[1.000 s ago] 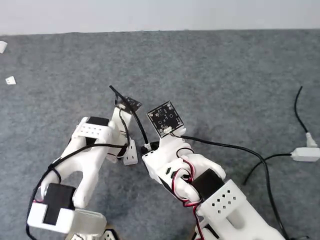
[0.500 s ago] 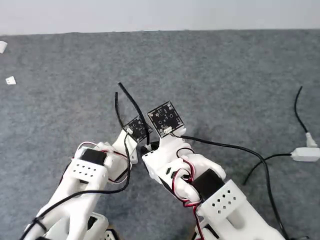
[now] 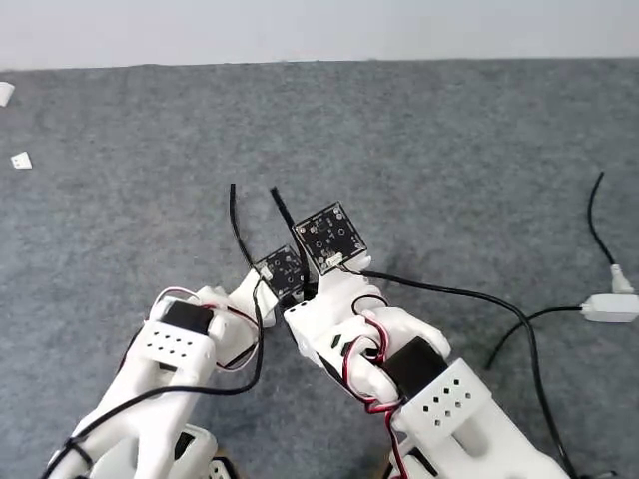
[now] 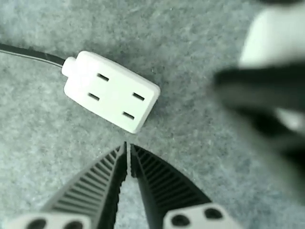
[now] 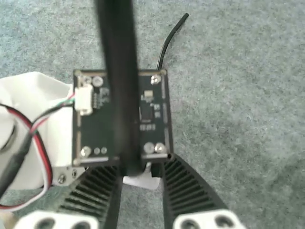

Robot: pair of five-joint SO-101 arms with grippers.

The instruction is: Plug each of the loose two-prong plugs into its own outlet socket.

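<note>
At mid tabletop [image 3: 449,150], the left arm [image 3: 175,344] has swung toward five o'clock, left fingers [image 4: 107,176] together and empty above the socket [image 4: 112,90], while right fingers [image 5: 186,188] stay clamped on the plug [image 5: 139,182], so insertion looks close.

On the grey felt table surface [image 3: 449,150] both arms stand near centre, the left gripper [image 4: 127,153] left of the right gripper [image 5: 139,174]. A white four-slot outlet block [image 4: 112,91] lies flat just beyond the left gripper's tips, apart from them. A white two-prong plug [image 5: 140,182] sits between the right gripper's fingers, with its black cord [image 5: 121,86] rising from it. A white corded block [image 3: 609,307] lies well apart at the right edge, and two white scraps [image 3: 20,160] lie far left
</note>
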